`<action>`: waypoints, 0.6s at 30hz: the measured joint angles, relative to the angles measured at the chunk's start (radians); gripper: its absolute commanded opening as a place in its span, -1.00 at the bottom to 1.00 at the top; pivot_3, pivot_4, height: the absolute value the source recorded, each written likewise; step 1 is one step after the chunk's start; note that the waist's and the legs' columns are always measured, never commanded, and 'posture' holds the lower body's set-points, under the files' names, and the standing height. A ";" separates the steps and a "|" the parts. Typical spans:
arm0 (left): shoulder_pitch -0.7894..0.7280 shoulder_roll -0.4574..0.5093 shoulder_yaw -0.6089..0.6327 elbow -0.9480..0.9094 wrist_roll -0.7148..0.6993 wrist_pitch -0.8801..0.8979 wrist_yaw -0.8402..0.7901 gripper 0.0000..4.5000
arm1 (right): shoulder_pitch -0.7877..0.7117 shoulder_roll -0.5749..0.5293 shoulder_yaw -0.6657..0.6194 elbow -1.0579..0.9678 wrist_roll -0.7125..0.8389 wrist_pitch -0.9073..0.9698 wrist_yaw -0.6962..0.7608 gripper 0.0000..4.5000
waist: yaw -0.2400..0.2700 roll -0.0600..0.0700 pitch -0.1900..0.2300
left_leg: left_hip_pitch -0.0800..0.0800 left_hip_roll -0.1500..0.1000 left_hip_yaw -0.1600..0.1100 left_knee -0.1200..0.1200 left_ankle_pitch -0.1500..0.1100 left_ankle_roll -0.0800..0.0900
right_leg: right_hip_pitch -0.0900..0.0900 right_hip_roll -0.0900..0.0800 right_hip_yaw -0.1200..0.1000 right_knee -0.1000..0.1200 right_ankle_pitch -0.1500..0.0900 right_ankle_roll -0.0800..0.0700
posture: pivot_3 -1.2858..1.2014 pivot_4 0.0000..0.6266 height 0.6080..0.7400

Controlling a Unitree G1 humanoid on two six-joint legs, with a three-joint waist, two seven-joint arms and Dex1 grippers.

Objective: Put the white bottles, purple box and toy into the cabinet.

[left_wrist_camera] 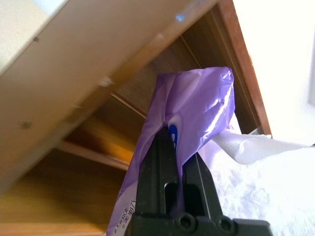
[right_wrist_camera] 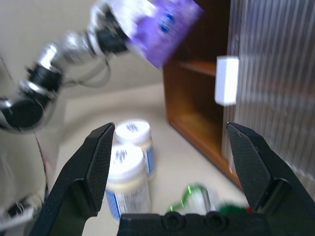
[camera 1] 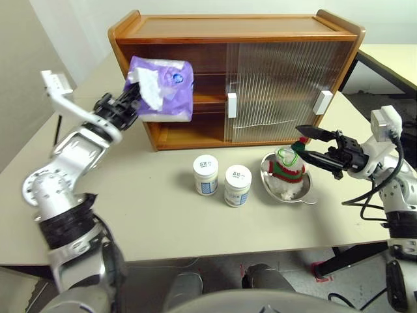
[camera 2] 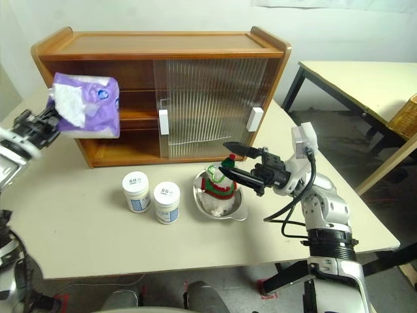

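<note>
Purple box [camera 1: 163,88] clamped in left tool [camera 1: 132,99]; right tool [camera 1: 311,145] spread; two white bottles [camera 1: 221,180].

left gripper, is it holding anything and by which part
Yes: the left gripper is shut on the soft purple-and-white plastic tissue pack, pinching a fold of its wrapper at one end. The right gripper holds nothing.

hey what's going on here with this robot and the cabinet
The robot is putting things into the wooden cabinet. Its left gripper is shut on the purple tissue pack, held up in front of the cabinet's open left side. Its right gripper hangs open just above the toy, which sits in a metal dish. Two white bottles stand on the table.
</note>
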 measured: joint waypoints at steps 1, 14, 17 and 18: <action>-0.001 -0.009 -0.010 0.000 0.006 -0.012 0.008 -0.98 | 0.000 0.000 -0.002 -0.002 0.002 0.001 -0.001 1.00 | 0.000 -0.001 0.000 | 0.000 0.000 0.000 0.000 0.000 0.000 | 0.000 0.000 0.000 0.000 0.000 0.001 | -0.02 -1.00 1.00; -0.038 -0.133 -0.078 0.009 0.159 -0.196 0.114 -0.98 | 0.014 0.008 0.001 -0.013 -0.004 0.000 -0.002 1.00 | 0.000 -0.007 0.004 | 0.000 -0.001 0.000 0.001 -0.003 0.003 | 0.003 0.000 0.000 -0.002 -0.003 0.006 | -0.02 -1.00 1.00; -0.051 -0.147 -0.083 0.031 0.184 -0.221 0.114 -0.98 | 0.014 0.008 0.002 -0.012 -0.008 0.000 0.001 1.00 | 0.000 -0.008 0.005 | 0.000 -0.001 0.000 0.002 -0.003 0.003 | 0.003 0.000 0.000 -0.002 -0.003 0.006 | -0.02 -1.00 1.00; -0.053 -0.152 -0.085 0.035 0.191 -0.229 0.114 -0.98 | 0.014 0.008 0.002 -0.012 -0.010 0.000 0.002 1.00 | 0.000 -0.008 0.005 | 0.000 -0.001 0.000 0.002 -0.003 0.003 | 0.003 0.000 0.000 -0.002 -0.003 0.006 | -0.01 -1.00 1.00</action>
